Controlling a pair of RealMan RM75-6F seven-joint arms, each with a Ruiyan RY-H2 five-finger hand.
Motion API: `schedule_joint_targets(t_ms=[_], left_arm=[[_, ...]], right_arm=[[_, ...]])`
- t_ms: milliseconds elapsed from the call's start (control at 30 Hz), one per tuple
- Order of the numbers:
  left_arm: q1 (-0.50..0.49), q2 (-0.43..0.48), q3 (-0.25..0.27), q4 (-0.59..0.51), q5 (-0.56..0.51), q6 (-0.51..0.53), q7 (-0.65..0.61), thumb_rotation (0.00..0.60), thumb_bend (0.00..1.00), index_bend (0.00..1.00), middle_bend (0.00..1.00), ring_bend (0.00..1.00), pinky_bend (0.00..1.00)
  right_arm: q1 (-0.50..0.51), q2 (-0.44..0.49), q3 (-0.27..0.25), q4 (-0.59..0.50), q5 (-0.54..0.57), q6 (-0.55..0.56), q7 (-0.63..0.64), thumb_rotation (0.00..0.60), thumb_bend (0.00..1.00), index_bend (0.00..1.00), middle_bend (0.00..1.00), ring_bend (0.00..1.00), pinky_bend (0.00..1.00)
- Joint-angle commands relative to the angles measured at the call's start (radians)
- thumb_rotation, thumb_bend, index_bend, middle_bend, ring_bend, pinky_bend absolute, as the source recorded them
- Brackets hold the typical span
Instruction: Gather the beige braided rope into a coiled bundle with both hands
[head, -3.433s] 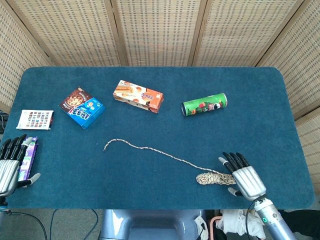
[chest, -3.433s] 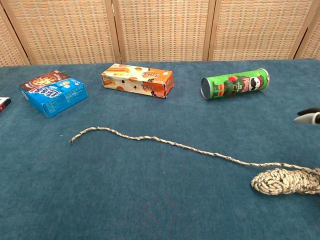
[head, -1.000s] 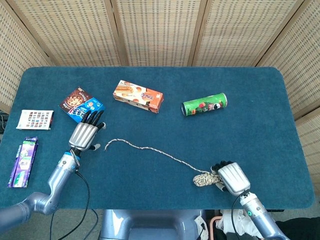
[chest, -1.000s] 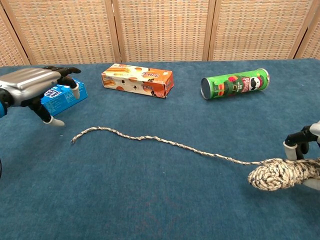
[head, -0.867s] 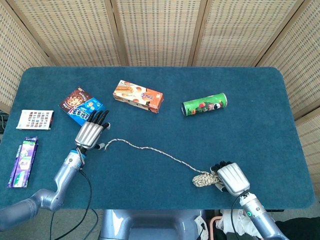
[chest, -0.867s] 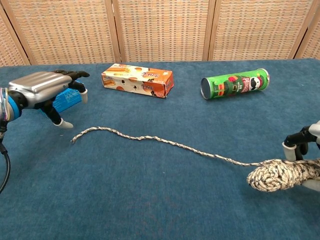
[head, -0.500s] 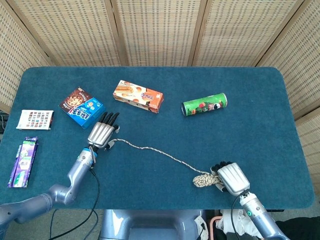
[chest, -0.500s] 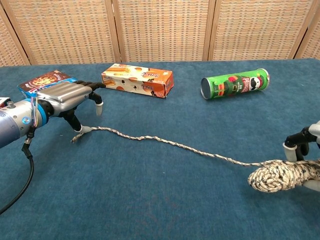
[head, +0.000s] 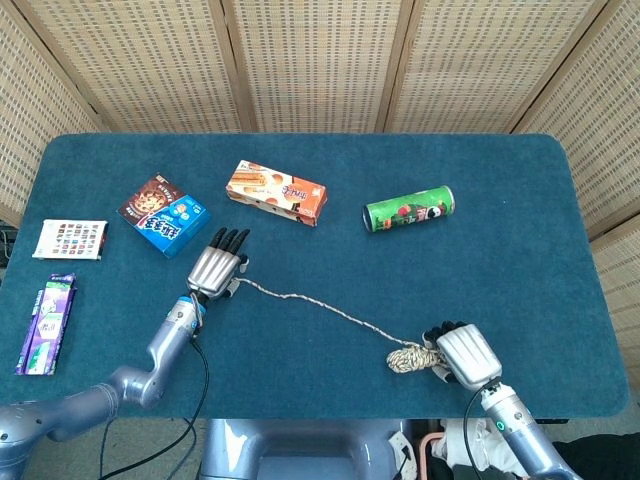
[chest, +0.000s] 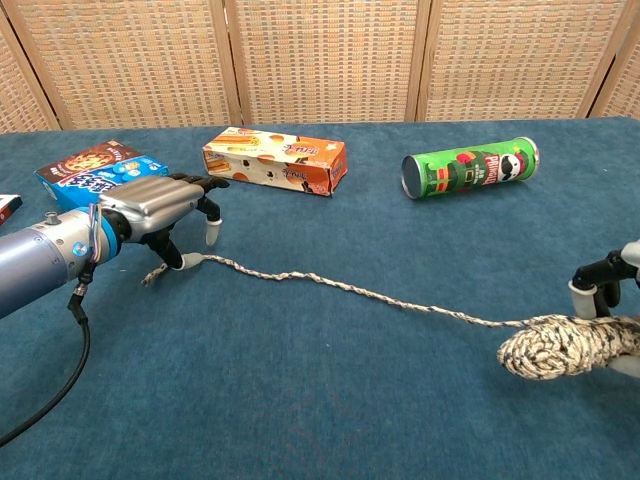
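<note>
The right hand sat at the near edge of the worktop, fingers curled over the coil, which lay against its inner side; it was clamped on that bundle. Part of the rope was already gathered there. The remainder ran as a single loose strand from the coil diagonally away toward the left hand, still lying flat on the worktop. By judgement the task was over half done: most of the length was already coiled.

The left hand hovered palm-down by the rope's free end, fingers apart and bent downward. In the chest view the thumb tip appeared to touch the strand, but no closed grip was evident; the hand held nothing.

Compared with the frame half a second earlier, the left hand had moved slightly further right, while the free end stayed where it was. The right hand and coil were unchanged.

Beyond the left hand lay a blue box and an orange box; beyond the right, a green can.
</note>
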Motion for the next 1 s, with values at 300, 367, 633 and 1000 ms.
schedule_joint_targets(t_ms=[300, 367, 633, 1000], left_arm=[[-0.011, -0.019, 0.017, 0.012, -0.008, -0.005, 0.001, 0.600, 0.36, 0.50, 0.00, 0.00, 0.00], [-0.012, -0.025, 0.018, 0.018, -0.011, -0.006, -0.002, 0.600, 0.36, 0.50, 0.00, 0.00, 0.00], [-0.013, -0.057, 0.025, 0.063, -0.011, 0.006, -0.012, 0.600, 0.38, 0.56, 0.00, 0.00, 0.00], [-0.008, -0.048, 0.031, 0.060, -0.003, 0.023, -0.026, 0.600, 0.41, 0.68, 0.00, 0.00, 0.00]], right_arm=[[0.000, 0.006, -0.001, -0.006, -0.005, 0.006, 0.007, 0.600, 0.38, 0.57, 0.62, 0.44, 0.56], [0.000, 0.008, -0.001, -0.007, -0.004, 0.006, 0.010, 0.600, 0.38, 0.57, 0.62, 0.43, 0.56], [0.000, 0.013, -0.001, -0.008, -0.005, 0.009, 0.019, 0.600, 0.38, 0.58, 0.63, 0.44, 0.56], [-0.002, 0.017, -0.001, -0.013, -0.015, 0.021, 0.024, 0.600, 0.38, 0.58, 0.63, 0.44, 0.56]])
